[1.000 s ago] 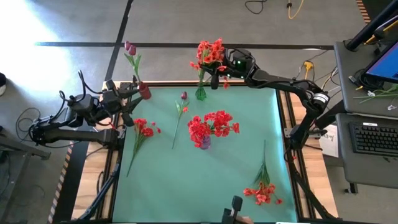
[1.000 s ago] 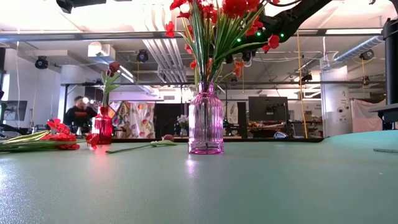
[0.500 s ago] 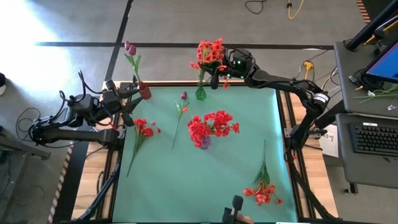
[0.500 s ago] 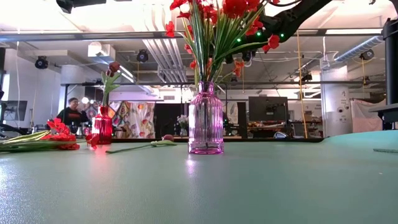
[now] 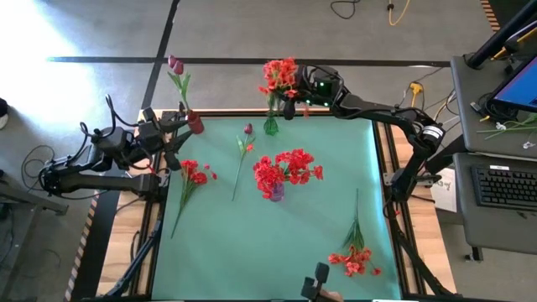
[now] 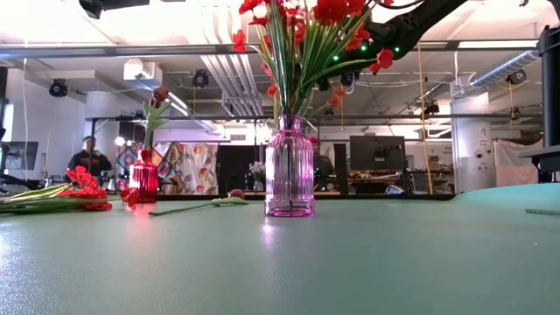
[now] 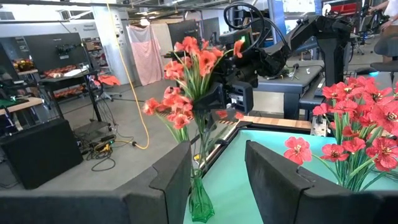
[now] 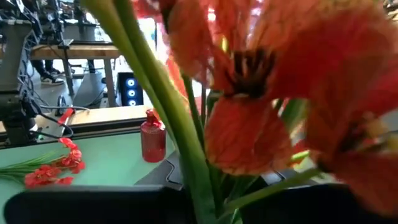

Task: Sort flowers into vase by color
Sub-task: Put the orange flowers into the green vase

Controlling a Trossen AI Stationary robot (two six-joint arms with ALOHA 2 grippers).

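An orange-red flower spray (image 5: 281, 75) stands with its stems in a green vase (image 5: 270, 127) at the table's far edge. My right gripper (image 5: 291, 102) reaches level at the stems above the vase, a little open, with the stems (image 8: 189, 155) between its fingers. A pink vase (image 5: 275, 191) at mid-table holds red flowers (image 5: 289, 165). A red vase (image 5: 195, 123) at the far left holds a magenta bud (image 5: 175, 64). Loose flowers lie on the mat: a red spray (image 5: 193, 176), a magenta bud (image 5: 243, 151) and another red spray (image 5: 357, 256). My left gripper (image 5: 172, 138) waits open at the left edge. My right gripper has the orange-red spray's stems (image 8: 199, 186) between its two fingers, coming level from the table's right, across the stems. I cannot tell whether the fingers touch the stems. The spray stands upright in the green vase.
The green mat (image 5: 277, 243) has free room along its near left part. A desk with a keyboard (image 5: 503, 184) stands right of the table. In the low view a person (image 6: 87, 157) shows in the room far behind.
The orange-red spray's blooms have swung slightly toward the table's left, away from my right gripper. Both arms have stayed where they were.
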